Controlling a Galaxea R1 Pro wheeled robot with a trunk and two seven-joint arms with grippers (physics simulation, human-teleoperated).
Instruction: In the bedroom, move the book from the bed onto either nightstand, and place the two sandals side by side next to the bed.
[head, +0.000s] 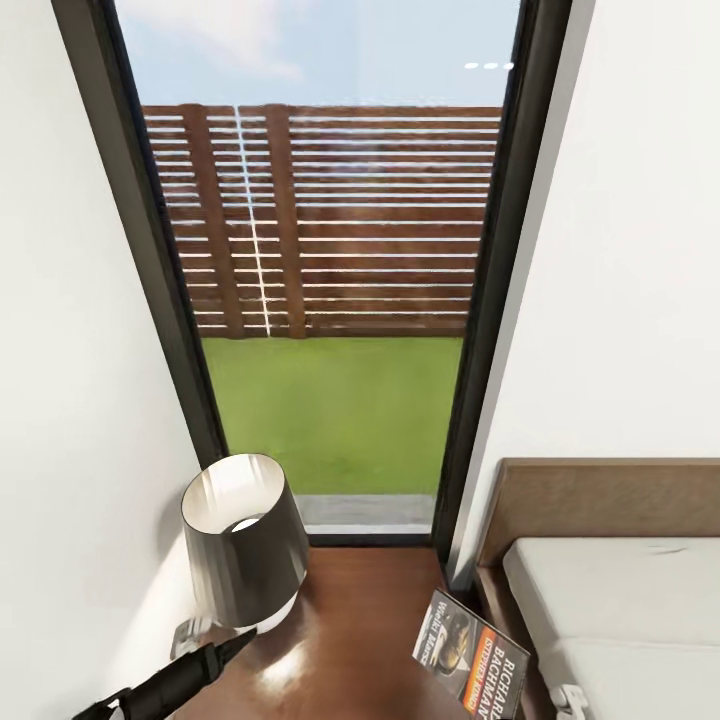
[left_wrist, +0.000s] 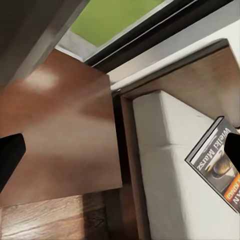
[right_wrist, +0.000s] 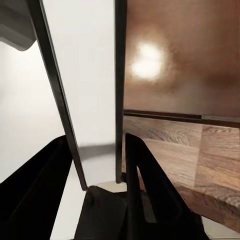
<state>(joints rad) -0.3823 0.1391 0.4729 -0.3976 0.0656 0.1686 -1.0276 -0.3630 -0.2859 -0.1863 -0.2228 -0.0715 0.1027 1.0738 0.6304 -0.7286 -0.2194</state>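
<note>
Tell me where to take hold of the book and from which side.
Grip the book by one edge, a finger on each cover, coming in edge-on from the bed side. It is thin, flat and tilted up by the nightstand, so only its slim thickness fits between fingers. The right end effector straddles it that way.

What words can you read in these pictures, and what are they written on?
"RICHARD BACHMAN": white block letters on the book cover.
"STEPHEN KING": on the book's orange band, small, hard to read.
"Wielki Marsz": white letters along the book's cover, slightly blurred.
Other print on the cover is too small to read.
</note>
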